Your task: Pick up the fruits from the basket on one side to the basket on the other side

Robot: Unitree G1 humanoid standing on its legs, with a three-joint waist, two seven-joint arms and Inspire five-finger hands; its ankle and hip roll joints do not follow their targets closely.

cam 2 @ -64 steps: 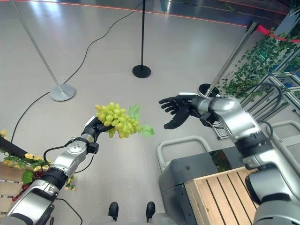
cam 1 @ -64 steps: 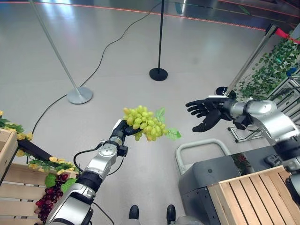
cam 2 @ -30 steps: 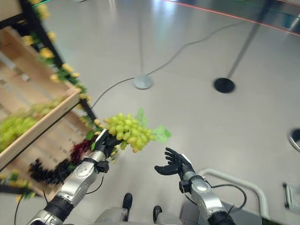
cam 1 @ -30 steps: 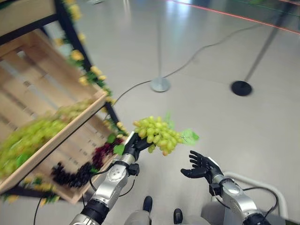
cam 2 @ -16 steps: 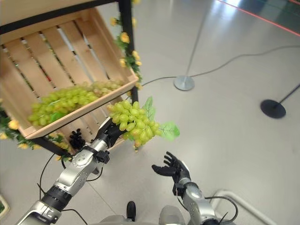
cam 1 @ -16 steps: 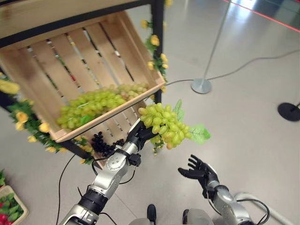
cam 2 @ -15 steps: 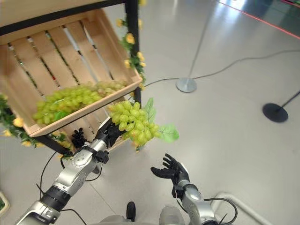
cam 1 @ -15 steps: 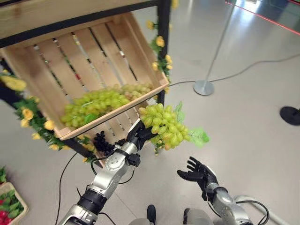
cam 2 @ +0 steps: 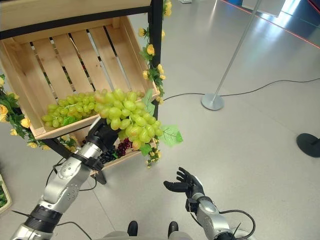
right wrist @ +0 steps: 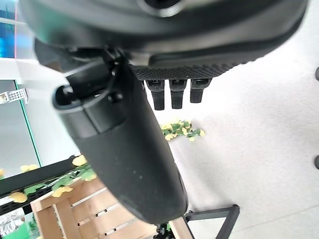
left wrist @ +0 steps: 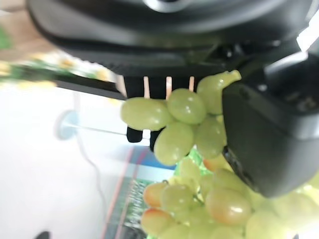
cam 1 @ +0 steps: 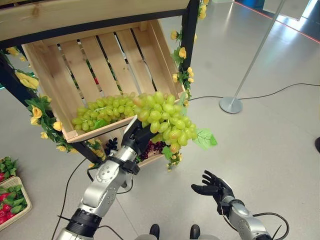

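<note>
Left eye view shows you the left hand [cam 1: 136,137] clamped on a green grape bunch [cam 1: 164,119] at the slatted wooden crate's [cam 1: 102,55] near-right corner; right hand [cam 1: 214,187] spread, low right.

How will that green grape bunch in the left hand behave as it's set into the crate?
The green grape bunch probably flops: it hangs sideways past the left hand, shut on one end. Round grapes may roll down the tilted crate toward its front lip. Its leaf dangles and could snag.

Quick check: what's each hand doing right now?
Left hand: shut on the green grape bunch.
Right hand: open, holding nothing.
</note>
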